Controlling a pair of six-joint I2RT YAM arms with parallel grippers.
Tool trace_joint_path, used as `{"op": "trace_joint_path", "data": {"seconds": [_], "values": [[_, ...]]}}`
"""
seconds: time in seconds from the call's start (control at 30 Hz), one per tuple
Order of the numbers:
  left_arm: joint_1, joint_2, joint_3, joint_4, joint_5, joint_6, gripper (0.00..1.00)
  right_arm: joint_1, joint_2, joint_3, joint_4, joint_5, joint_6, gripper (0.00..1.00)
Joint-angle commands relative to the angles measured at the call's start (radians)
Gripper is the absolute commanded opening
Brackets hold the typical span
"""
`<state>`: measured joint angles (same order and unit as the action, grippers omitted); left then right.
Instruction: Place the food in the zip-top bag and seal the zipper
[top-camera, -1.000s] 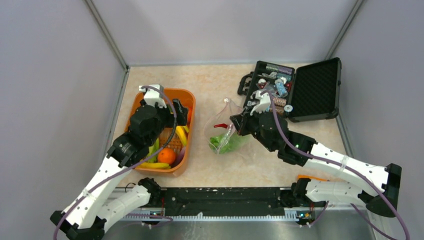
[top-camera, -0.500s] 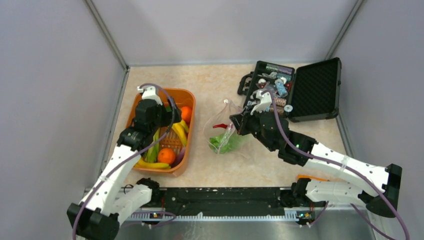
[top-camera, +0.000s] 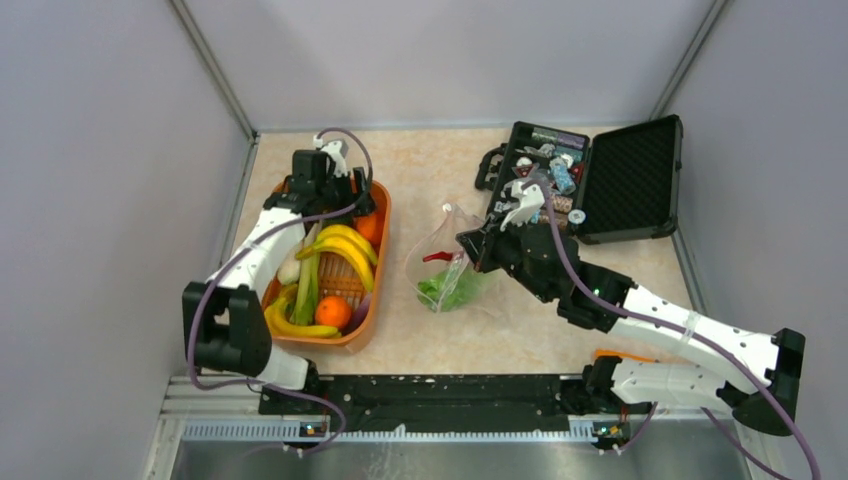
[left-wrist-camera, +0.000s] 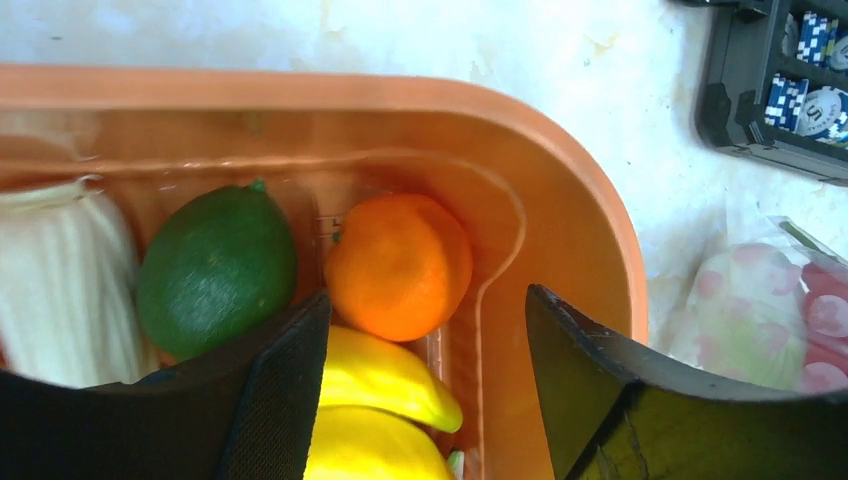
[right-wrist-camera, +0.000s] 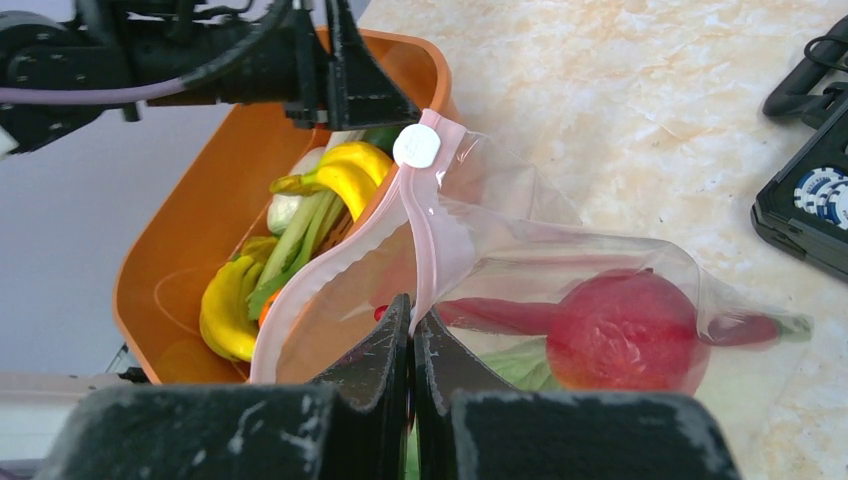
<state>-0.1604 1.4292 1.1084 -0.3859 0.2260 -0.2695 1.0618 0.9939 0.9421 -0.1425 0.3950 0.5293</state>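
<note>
Orange plastic tub (top-camera: 383, 250) sits left of centre on the table (top-camera: 440, 160) in the top view, holding bananas (top-camera: 345, 245), a lime (left-wrist-camera: 215, 270), two oranges and pale stalks. The left claw (left-wrist-camera: 425, 300) hangs over the tub's far end, jaws spread, gripping nothing; one orange (left-wrist-camera: 400, 265) lies just beyond the gap between them. At centre the clear bag (top-camera: 445, 260) rests on the table beside the tub, mouth open. Inside it lie a red fruit (right-wrist-camera: 620, 330), a chilli (right-wrist-camera: 500, 315) and a green leaf (top-camera: 450, 290). The right claw (right-wrist-camera: 411, 320) is pressed together, pinching the bag's pink zipper (right-wrist-camera: 425, 215) edge. An open black case (top-camera: 630, 180) stands at upper right.
</note>
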Motion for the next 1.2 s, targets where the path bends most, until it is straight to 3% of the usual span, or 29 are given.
{"op": "trace_joint_path", "data": {"seconds": [0.0,0.23,0.53,0.8,0.97,1.17], "values": [[0.007,0.075,0.077,-0.031,0.131,0.058,0.72,-0.008,-0.045,-0.001,0.072,-0.013,0.024,0.0],[0.007,0.127,0.042,0.001,0.105,0.093,0.77,-0.007,-0.043,0.005,0.063,-0.006,0.024,0.0],[0.006,0.121,-0.092,0.202,0.072,0.086,0.77,-0.008,-0.037,0.009,0.061,-0.008,0.026,0.0],[0.004,0.164,-0.116,0.231,0.063,0.079,0.77,-0.007,-0.038,0.007,0.066,-0.009,0.027,0.0],[0.004,0.186,-0.116,0.248,0.055,0.057,0.59,-0.008,-0.039,0.006,0.06,-0.016,0.027,0.0],[0.004,0.035,-0.192,0.3,0.036,0.02,0.38,-0.008,-0.066,-0.008,0.068,0.005,0.029,0.0]]}}
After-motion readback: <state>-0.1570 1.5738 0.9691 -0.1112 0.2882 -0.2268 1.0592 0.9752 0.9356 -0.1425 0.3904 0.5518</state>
